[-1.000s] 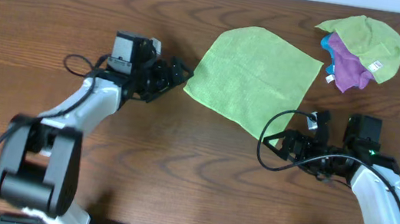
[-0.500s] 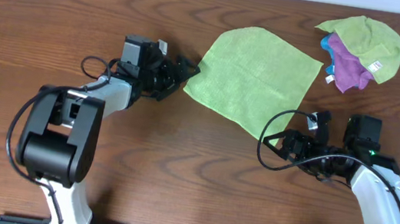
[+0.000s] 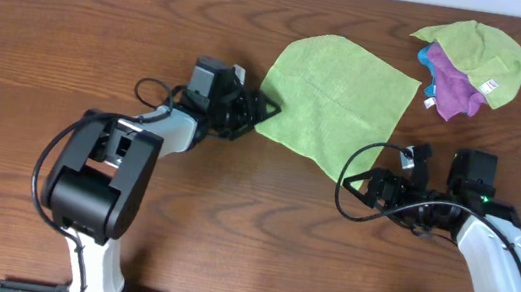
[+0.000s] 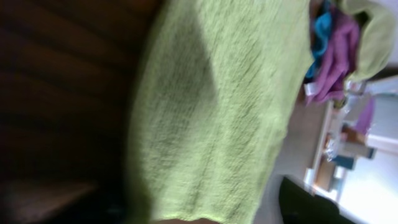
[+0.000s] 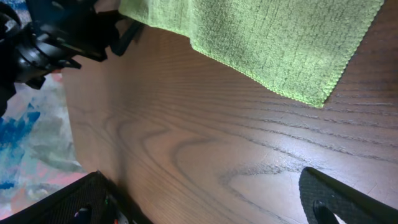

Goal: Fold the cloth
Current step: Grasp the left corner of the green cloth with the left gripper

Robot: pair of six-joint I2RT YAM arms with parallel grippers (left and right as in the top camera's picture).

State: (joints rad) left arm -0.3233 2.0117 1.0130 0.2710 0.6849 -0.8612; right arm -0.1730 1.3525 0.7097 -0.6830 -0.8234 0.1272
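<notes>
cloth (image 3: 338,96): flat, at 12–1 o'clock on the surface (image 3: 55,18) | left gripper (image 3: 263,111): at its 9 o'clock corner, fingers apart, whether closing cannot be told | right gripper (image 3: 368,187): near its 5 o'clock corner, fingers apart | step: likely corner grasp | next: clamp, lift, carry across

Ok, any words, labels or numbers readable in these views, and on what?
No text can be read.
A white tag on the cloth pile: too small to read.
A second white tag at the pile's lower left: too small to read.
The green cloth carries no visible print.
</notes>
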